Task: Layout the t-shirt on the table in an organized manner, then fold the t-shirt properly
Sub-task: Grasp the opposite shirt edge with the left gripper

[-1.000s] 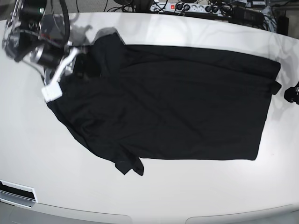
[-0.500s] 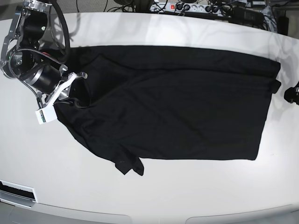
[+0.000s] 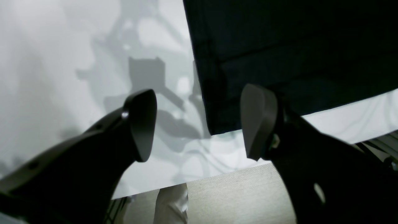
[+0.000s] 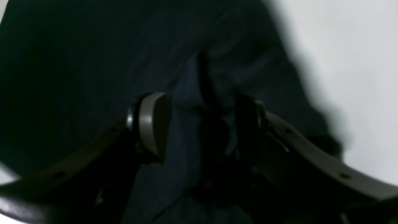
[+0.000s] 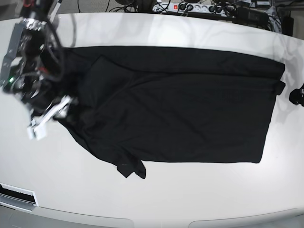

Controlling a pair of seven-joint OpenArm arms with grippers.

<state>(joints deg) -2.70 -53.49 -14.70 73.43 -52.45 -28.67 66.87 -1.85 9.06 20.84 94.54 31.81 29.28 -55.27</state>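
The black t-shirt (image 5: 180, 104) lies spread across the white table (image 5: 156, 199), with a sleeve at its front left (image 5: 130, 168). My right gripper (image 5: 66, 107) is at the shirt's left edge. In the right wrist view it (image 4: 200, 124) is opening around a bunched fold of the t-shirt (image 4: 186, 137). My left gripper (image 5: 297, 96) sits at the table's right side, just off the shirt. In the left wrist view it (image 3: 199, 124) is open and empty above the table (image 3: 62, 62), beside a corner of the shirt (image 3: 279, 46).
A power strip and cables (image 5: 190, 7) lie along the far edge. A grey slotted part (image 5: 16, 194) sits at the front left edge. In the left wrist view the floor (image 3: 233, 199) shows past the table's edge.
My right arm has moved toward the front left with the shirt's fabric in it. The folded flap at the far left has been drawn flatter. The left arm has not moved.
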